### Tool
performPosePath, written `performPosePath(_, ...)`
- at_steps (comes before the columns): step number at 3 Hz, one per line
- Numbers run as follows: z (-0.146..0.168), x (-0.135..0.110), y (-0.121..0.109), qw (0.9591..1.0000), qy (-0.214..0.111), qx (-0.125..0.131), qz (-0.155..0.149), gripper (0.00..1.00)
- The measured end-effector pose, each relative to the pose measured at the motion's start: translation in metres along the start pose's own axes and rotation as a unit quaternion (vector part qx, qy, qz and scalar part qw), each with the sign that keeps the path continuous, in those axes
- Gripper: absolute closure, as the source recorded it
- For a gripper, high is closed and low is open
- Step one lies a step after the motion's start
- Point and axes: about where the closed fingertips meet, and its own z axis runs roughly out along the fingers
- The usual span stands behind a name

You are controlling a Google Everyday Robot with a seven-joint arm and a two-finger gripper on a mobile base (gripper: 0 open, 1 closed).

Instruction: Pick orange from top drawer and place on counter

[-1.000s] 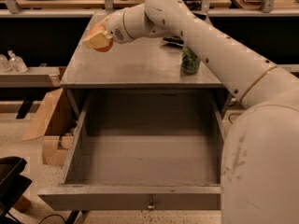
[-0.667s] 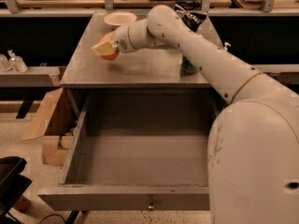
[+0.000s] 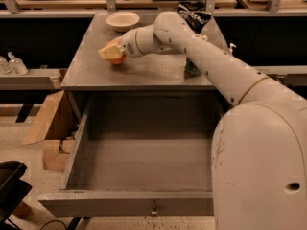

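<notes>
The placing step is in hand: the gripper [image 3: 111, 52] is opening around the orange [image 3: 117, 60], its pale fingers releasing the fruit from above. It sits low over the counter [image 3: 148, 75], at about ten o'clock from the counter's centre. The orange looks to be at or just above the surface; I cannot tell whether it touches. The top drawer [image 3: 144, 152] stands pulled out with nothing in it. A pale bowl [image 3: 123, 20] sits at twelve o'clock from the orange, and a green can [image 3: 193, 71] at three o'clock, well apart. The next move likely calls for opening the fingers further, gently so the fruit does not roll, then lifting straight away.
</notes>
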Motion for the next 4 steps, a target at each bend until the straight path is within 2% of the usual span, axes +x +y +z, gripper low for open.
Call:
performPosePath(3, 0.0027, -0.0011, 0.0023, 1.0, 0.001, -0.003, 0.0, 0.05)
performPosePath(4, 0.0038, -0.0008, 0.0031, 1.0, 0.001, -0.004, 0.0, 0.0)
